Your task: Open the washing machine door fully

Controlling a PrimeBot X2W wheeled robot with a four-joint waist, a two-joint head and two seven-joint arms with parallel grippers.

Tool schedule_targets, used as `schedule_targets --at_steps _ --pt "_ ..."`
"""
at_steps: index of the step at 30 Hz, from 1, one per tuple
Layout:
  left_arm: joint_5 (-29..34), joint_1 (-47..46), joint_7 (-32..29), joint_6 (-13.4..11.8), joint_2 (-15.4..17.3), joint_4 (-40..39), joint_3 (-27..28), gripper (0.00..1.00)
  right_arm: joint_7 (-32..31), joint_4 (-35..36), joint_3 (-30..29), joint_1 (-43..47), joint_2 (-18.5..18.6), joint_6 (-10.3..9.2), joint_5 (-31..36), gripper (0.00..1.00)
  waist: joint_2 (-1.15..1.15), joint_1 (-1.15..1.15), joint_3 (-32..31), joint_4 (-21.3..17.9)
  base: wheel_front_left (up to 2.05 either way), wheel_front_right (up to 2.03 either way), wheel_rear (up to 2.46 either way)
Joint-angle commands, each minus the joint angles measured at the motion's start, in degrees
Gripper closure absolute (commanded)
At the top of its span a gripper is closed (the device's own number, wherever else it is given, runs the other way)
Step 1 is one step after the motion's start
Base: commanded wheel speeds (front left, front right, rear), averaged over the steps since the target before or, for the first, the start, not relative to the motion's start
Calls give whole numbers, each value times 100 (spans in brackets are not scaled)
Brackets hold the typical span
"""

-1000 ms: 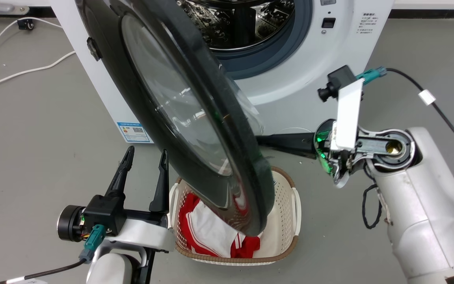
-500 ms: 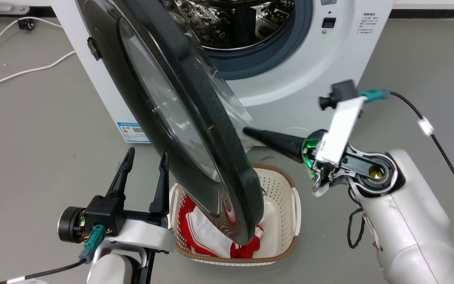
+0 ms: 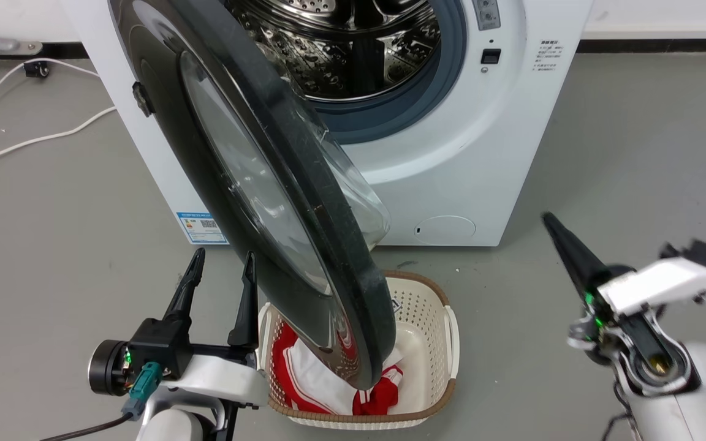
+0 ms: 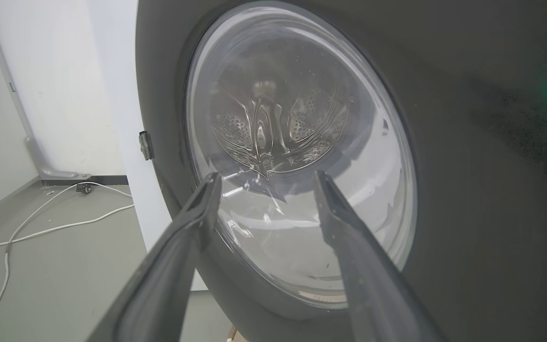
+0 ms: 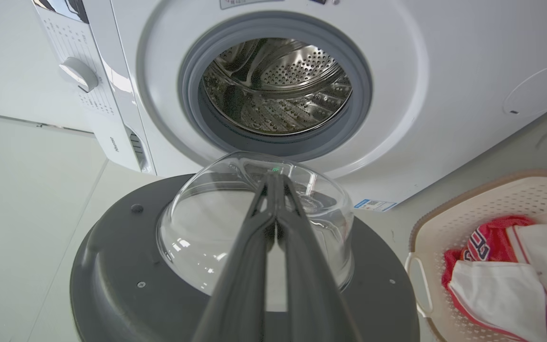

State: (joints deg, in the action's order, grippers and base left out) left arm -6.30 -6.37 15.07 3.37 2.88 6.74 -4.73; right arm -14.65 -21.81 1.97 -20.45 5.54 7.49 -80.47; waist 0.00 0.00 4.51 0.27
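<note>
The washing machine door (image 3: 255, 202) is seen swung well out from the washing machine (image 3: 451, 171), hinged at the head view's left, its lower edge hanging over a cream laundry basket (image 3: 448, 324) in which a red and white garment (image 3: 304, 373) is lying; the steel drum (image 3: 353, 43) is left exposed inside the blue-grey gasket (image 3: 445, 79). The left gripper (image 3: 223, 253) is held with its fingers spread and nothing between them, just beside the door's outer face; contact cannot be judged. The right gripper (image 3: 548, 217) is seen at the lower right, well apart from the door, its fingers pressed together on nothing; a white cable (image 3: 22, 144) is lying on the grey floor (image 3: 635, 153).
</note>
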Motion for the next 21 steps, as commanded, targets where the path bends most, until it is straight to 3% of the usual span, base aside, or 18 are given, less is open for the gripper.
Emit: schedule_targets --at_steps 1,2,6,11,16,21 --pt "-18 44 14 3 -1 5 9 0 121 79 -53 174 56 0 69 51 0 0 -38 -3 0 0 0" --pt "-23 62 14 3 -2 8 10 0 275 166 -114 313 91 0 151 0 0 0 -58 -7 0 0 0" --pt "-15 146 14 10 0 24 7 0 854 547 -284 863 137 0 551 0 0 0 -137 -15 0 0 0" --pt "-28 172 14 -9 -2 15 -11 0 1648 988 -319 1359 281 0 1714 0 0 0 -183 -9 0 0 0" --pt "-1 142 14 -13 -2 2 -3 0 2318 1370 -498 1520 278 0 3181 0 0 0 -175 -9 0 0 0" --pt "74 67 14 12 -1 -31 46 0 2673 1930 -760 1622 165 -1 5106 0 0 0 -164 6 0 0 0"
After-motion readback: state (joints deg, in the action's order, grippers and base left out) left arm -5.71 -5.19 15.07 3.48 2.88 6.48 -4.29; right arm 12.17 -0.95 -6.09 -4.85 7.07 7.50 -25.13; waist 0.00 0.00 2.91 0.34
